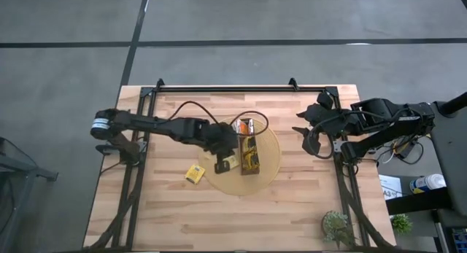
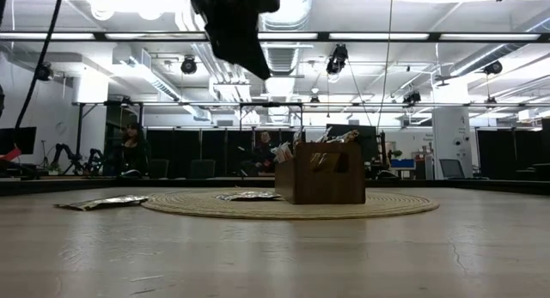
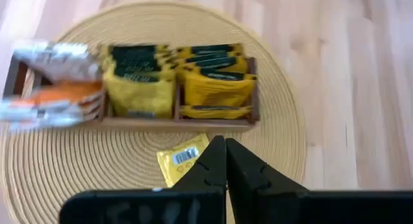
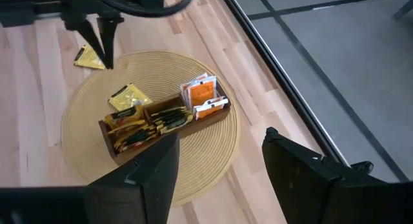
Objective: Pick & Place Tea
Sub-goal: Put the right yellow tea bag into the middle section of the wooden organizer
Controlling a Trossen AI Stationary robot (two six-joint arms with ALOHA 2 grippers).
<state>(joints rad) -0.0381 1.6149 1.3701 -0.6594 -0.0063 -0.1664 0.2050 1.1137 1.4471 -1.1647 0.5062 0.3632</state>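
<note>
The long dark-brown tray (image 4: pixel 164 124) stands on a round woven mat (image 1: pixel 268 165) in the middle of the table. Its compartments hold upright tea sachets: yellow and dark green ones (image 3: pixel 213 82) and orange and white ones (image 4: pixel 201 95). One loose yellow sachet (image 3: pixel 182 158) lies flat on the mat beside the tray. Another (image 1: pixel 194 173) lies on the bare wood left of the mat. My left gripper (image 3: pixel 224 161) hangs shut and empty above the mat's left part, fingers slanting down, clear of the loose sachet. My right gripper (image 4: pixel 219 166) waits open, high over the table's right side.
A black frame rail (image 1: pixel 241 87) runs along the table's far edge, with struts down both sides. A small potted plant (image 1: pixel 337 225) stands at the near right corner. Bare wood (image 1: pixel 219 216) lies in front of the mat.
</note>
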